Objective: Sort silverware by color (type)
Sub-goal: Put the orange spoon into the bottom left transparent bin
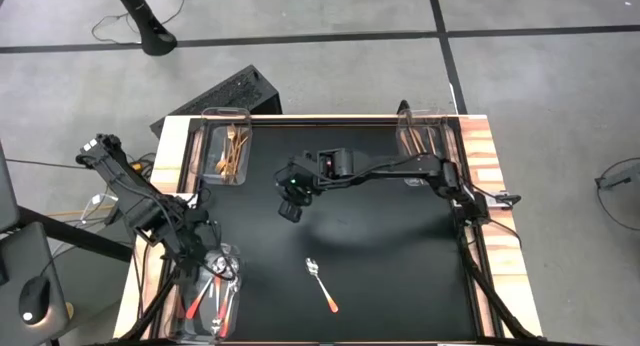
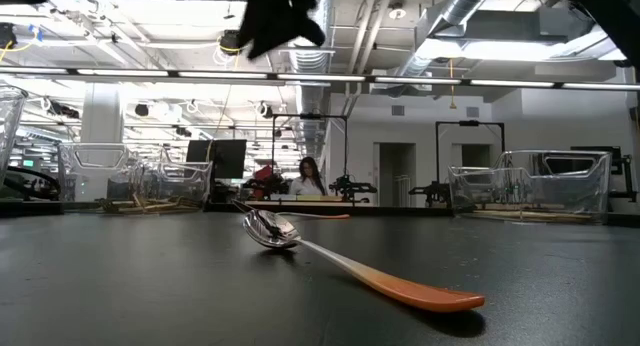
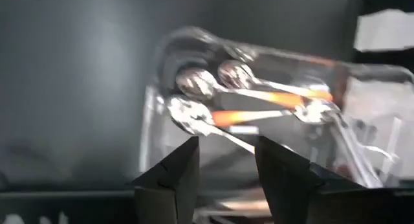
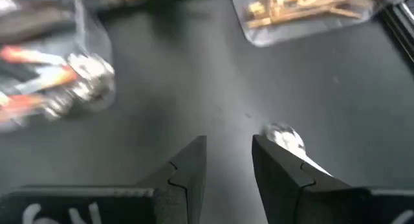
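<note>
The left gripper [image 3: 223, 160] hangs over the clear bin [image 1: 236, 258] at the near left corner of the black surface [image 1: 380, 256], its jaws parted with nothing between them; just below lie several silver spoons with orange-red handles [image 3: 259, 98], heaped inside that bin. The right gripper [image 4: 228, 162] hovers above the middle of the surface, reaching in from the far right corner, its jaws likewise released and empty. Near it, a spoon [image 1: 321, 284] rests on the open surface toward the near edge, bowl pointing to the far side and orange handle to the near side; in the low view the same spoon lies in the foreground with its bowl tilted up. At the far left corner a second clear bin [image 1: 208, 146] holds a cluster of gold forks [image 1: 234, 151], and at the far right corner a third bin [image 1: 415, 141] holds slim copper-coloured utensils [image 1: 417, 141], partly hidden by the right arm.
</note>
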